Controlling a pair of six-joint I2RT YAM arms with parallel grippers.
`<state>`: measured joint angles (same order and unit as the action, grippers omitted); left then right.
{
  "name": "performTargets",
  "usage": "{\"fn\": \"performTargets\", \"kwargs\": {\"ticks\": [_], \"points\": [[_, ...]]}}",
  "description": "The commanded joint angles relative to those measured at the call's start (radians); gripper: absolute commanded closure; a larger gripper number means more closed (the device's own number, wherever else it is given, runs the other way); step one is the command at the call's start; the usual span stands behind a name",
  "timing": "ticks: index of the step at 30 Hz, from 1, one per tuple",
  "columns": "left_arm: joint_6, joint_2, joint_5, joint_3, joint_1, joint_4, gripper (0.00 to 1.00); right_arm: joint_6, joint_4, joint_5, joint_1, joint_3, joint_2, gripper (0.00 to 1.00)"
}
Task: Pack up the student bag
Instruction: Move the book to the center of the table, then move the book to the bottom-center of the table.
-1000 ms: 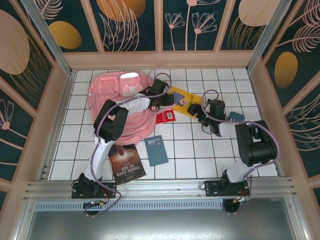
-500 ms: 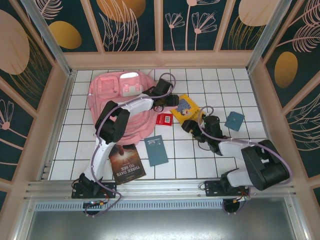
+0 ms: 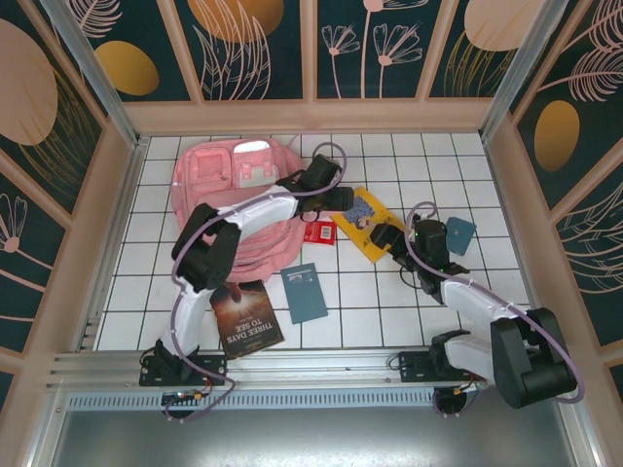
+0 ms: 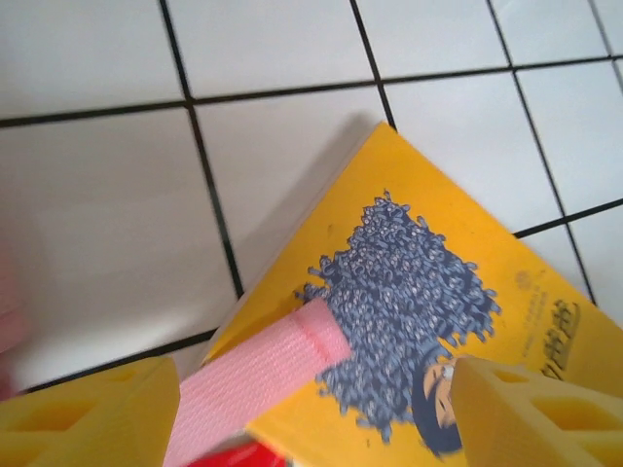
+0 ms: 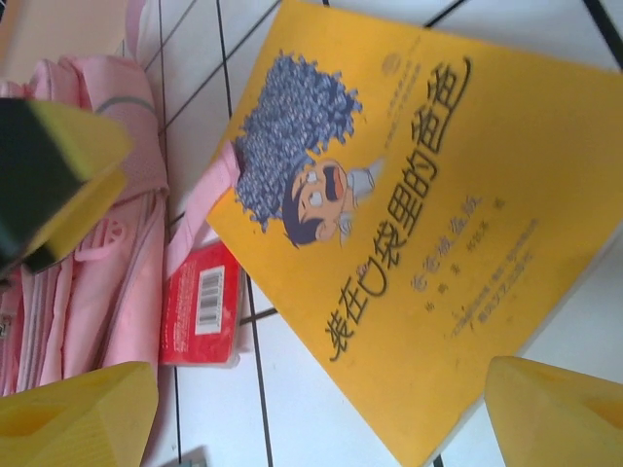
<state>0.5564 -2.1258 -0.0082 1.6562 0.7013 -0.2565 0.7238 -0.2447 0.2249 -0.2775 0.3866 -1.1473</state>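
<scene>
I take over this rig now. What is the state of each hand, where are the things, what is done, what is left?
Left hand: open, over the yellow book's far corner, beside the student bag.
Right hand: open, over the same book's near side.
A pink strap lies across that book.
Done: nothing visibly packed.
Left: yellow book, red booklet, blue book, dark book and small teal book lie on the tiled table, outside the bag.

A white tiled surface [image 3: 380,302] with dark grout lines fills the enclosure. A pale wooden frame [image 3: 311,115] borders its far edge and both sides. Above it rise dark teal wall panels [image 3: 253,49] printed with pale line-drawn leaves, flowers and golden ovals. An aluminium rail [image 3: 311,365] runs along the near edge. The light is even and bright.
</scene>
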Motion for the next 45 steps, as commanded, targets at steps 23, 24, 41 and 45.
{"fn": "performTargets", "kwargs": {"ticks": [23,24,41,45], "points": [[0.398,0.902,-0.304,-0.924,-0.003,-0.242,0.51,-0.088,-0.021,0.010,-0.065,0.129,-0.098,0.12],[0.424,0.941,-0.311,-0.951,-0.002,-0.278,0.50,-0.087,-0.021,0.010,-0.066,0.129,-0.098,0.12],[0.754,1.213,-0.237,-1.200,-0.002,-0.587,0.47,-0.069,-0.038,0.008,-0.090,0.127,-0.092,0.12],[0.764,1.199,-0.246,-1.209,-0.002,-0.605,0.37,-0.070,-0.037,0.005,-0.088,0.125,-0.089,0.12]]}}
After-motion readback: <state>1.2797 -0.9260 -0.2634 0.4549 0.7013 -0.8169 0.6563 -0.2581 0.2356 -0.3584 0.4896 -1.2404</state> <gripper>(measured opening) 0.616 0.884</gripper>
